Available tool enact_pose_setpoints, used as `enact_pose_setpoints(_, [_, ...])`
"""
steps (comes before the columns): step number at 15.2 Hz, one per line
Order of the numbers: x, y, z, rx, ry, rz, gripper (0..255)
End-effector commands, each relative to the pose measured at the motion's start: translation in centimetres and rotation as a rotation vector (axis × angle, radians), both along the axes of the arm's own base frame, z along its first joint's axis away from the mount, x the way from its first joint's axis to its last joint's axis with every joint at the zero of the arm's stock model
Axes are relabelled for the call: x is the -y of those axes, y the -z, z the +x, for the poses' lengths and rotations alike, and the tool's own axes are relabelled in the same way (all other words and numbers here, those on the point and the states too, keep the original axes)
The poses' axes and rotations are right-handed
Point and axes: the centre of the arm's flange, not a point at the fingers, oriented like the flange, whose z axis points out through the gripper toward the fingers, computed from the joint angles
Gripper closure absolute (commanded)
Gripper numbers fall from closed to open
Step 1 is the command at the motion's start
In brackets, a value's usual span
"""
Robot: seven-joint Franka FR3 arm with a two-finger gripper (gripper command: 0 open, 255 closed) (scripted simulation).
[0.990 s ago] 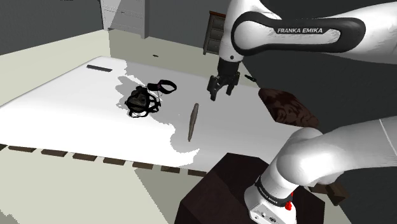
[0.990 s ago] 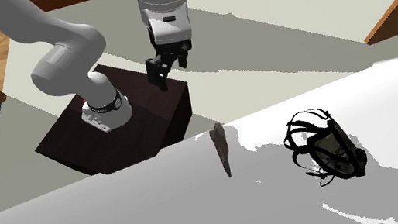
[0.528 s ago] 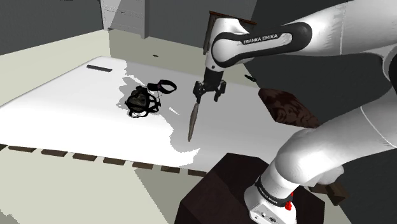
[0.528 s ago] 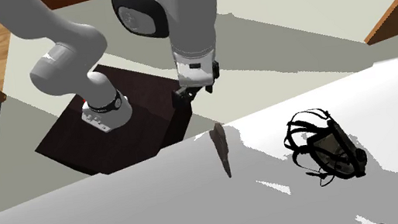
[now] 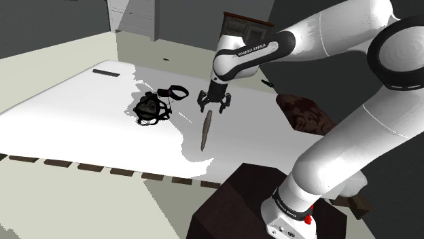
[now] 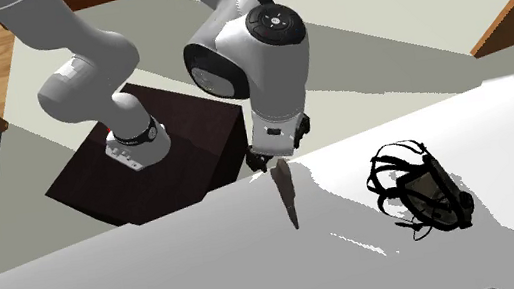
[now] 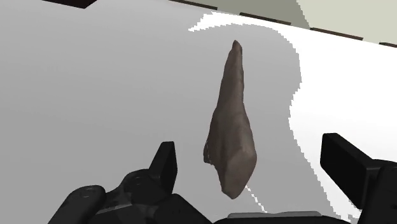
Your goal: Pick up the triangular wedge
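White tabletop [image 5: 61, 115] carries everything, read here from the shoulder view's left. Well left of the triangular wedge [image 5: 206, 129] and farther back lies a thin dark strip [image 5: 107, 72]. Closer to the wedge, on that same side, sits a tangle of black straps [image 5: 153, 106] (a harness of some kind, though I cannot tell which). The wedge itself is brown, long and slim, standing upright on the table with its thick end up. The black gripper [image 5: 213, 107] hangs just over that thick end, released. In the wrist view its fingers [image 7: 167, 159] stand apart on either side of the wedge, neither touching it. Right of the wedge lies a mottled dark-brown object [image 5: 307, 114].
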Motion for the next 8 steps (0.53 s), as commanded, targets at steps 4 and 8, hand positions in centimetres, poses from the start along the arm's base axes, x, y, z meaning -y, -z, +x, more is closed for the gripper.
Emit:
enact_pose_setpoints(4, [0.1,2.7,0.0,0.002,0.005,0.001,0])
enact_pose_setpoints(8, [0.1,3.5,0.0,0.002,0.005,0.001,255])
